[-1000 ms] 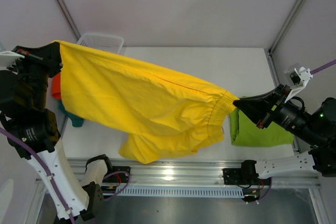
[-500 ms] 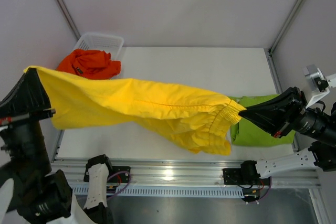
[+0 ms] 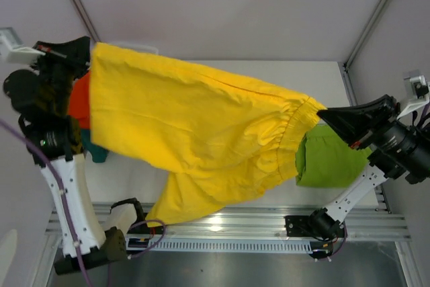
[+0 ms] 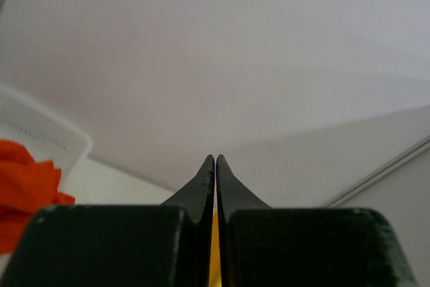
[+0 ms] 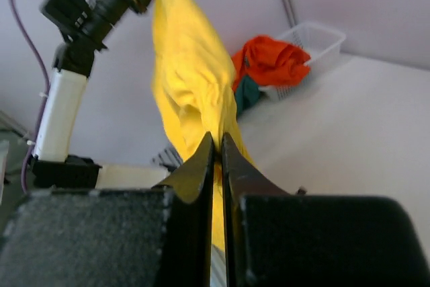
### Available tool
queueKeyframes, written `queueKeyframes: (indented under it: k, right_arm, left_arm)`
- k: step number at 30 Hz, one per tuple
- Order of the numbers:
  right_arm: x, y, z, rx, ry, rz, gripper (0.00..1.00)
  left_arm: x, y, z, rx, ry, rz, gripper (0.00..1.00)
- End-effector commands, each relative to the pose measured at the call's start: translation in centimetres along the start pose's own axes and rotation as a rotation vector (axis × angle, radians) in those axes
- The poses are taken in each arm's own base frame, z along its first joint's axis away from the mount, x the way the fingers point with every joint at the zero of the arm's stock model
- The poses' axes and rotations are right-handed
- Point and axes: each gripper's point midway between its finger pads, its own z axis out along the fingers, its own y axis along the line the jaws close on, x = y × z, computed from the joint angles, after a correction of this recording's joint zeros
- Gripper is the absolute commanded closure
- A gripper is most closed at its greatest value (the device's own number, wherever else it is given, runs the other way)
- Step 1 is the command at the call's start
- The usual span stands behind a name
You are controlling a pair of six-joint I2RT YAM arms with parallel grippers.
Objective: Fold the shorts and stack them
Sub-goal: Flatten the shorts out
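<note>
White table [image 3: 282, 78] beneath outstretched, creased yellow shorts [image 3: 195, 126].

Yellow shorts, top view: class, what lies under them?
Orange shorts and teal shorts peek out at their left edge, lime green shorts at the right. The table beneath the middle is covered; anything there is hidden.

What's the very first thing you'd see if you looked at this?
The big yellow shorts, stretched in the air across the middle, with the left gripper pinching one end at the far left and the right gripper pinching the waistband at the right. Under the right end, folded green shorts lie on the table. Bright orange shorts are heaped at the white basket in the far left corner.
</note>
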Motion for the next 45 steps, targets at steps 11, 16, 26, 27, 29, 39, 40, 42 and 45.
queueKeyframes:
  k: [11,16,26,27,29,39,40,42,45]
  right_arm:
    - [-6.6,-4.1,0.0,0.162,-0.101,0.028,1.0]
    - [-5.9,2.0,2.3,0.182,-0.13,-0.229,1.0]
    - [-4.7,7.7,8.2,0.26,-0.106,-0.481,1.0]
    - [-2.4,9.1,10.8,0.253,-0.073,-0.543,1.0]
    - [-3.4,6.0,12.6,0.327,-0.057,-0.474,1.0]
    - [-2.6,-6.2,21.6,0.102,0.116,-0.134,1.0]
    - [-2.4,-6.0,22.0,0.076,0.123,-0.126,1.0]
    - [-1.9,-5.8,22.5,0.049,0.138,-0.103,1.0]
    - [-1.1,-5.4,23.1,0.024,0.152,-0.08,1.0]
  left_arm:
    - [1.4,-0.7,-0.2,0.015,-0.025,-0.011,1.0]
    - [-1.2,-4.4,-3.7,0.124,-0.101,-0.009,1.0]
    - [-1.2,-6.9,-6.8,0.207,-0.058,-0.03,1.0]
    - [-0.9,-6.6,-6.9,0.199,-0.052,-0.03,1.0]
    - [-0.6,-6.4,-6.9,0.197,-0.049,-0.02,1.0]
    - [2.1,-5.5,-4.0,0.221,0.068,0.004,0.99]
    - [2.4,-5.5,-4.0,0.228,0.078,0.005,0.97]
    - [3.8,-4.6,-3.3,0.218,0.12,-0.006,0.91]
    - [5.6,-3.9,-2.7,0.227,0.188,-0.015,0.82]
